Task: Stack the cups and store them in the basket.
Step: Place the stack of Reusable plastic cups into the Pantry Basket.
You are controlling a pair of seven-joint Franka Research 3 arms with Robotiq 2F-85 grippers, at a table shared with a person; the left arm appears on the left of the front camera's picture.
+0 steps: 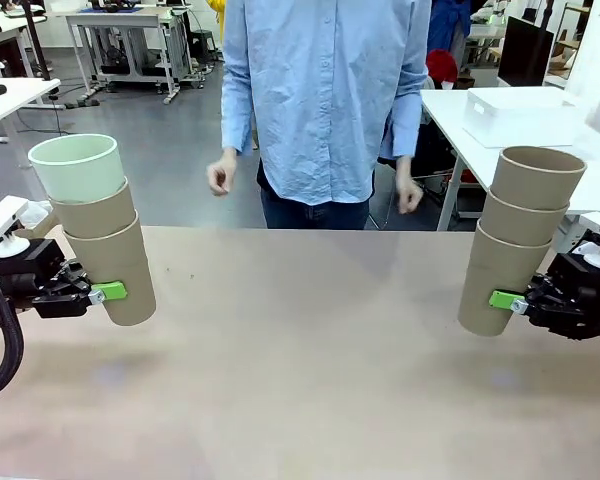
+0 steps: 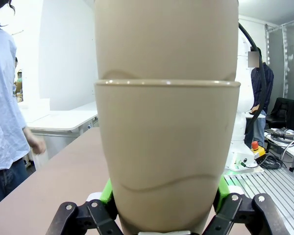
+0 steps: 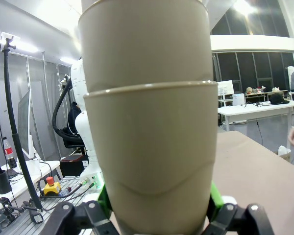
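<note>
The left claw is clamped on the bottom cup of the left stack, which is three cups: two tan and one mint cup on top. It is held tilted above the desk. One person stands at the far edge. The right claw is clamped on the bottom cup of the right stack, three tan cups, also raised and tilted.

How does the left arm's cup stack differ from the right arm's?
Left stack is topped by a mint green cup; right stack is all tan. Left stack leans toward the robot's left, right stack toward its right. Shared: three nested cups each, bottom cup clamped by the left end effector and right end effector respectively.
</note>
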